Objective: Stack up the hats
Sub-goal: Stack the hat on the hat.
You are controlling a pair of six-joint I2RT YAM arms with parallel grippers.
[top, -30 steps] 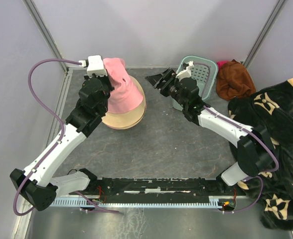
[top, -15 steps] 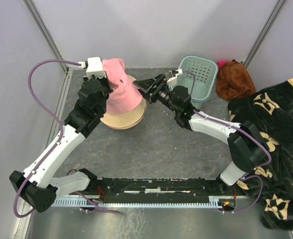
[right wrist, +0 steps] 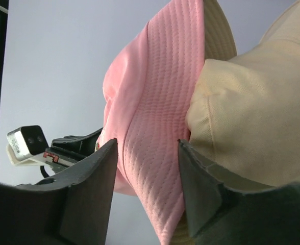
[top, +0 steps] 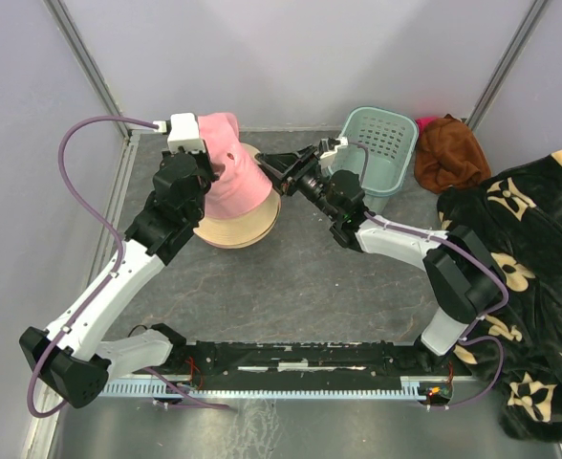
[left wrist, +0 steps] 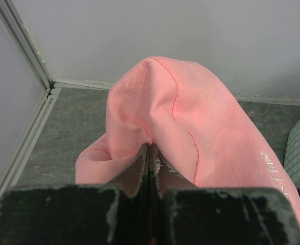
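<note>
The left gripper (left wrist: 150,153) pinches the pink hat (left wrist: 191,117); the right gripper (right wrist: 146,146), jaws apart around its brim, may also catch the beige hat (right wrist: 242,122) when closing.

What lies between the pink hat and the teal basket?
The right tool and its wrist fill that stretch. Its open fingers are at the brim of the pink hat, and the teal basket is just behind the wrist. The top external view shows this.
</note>
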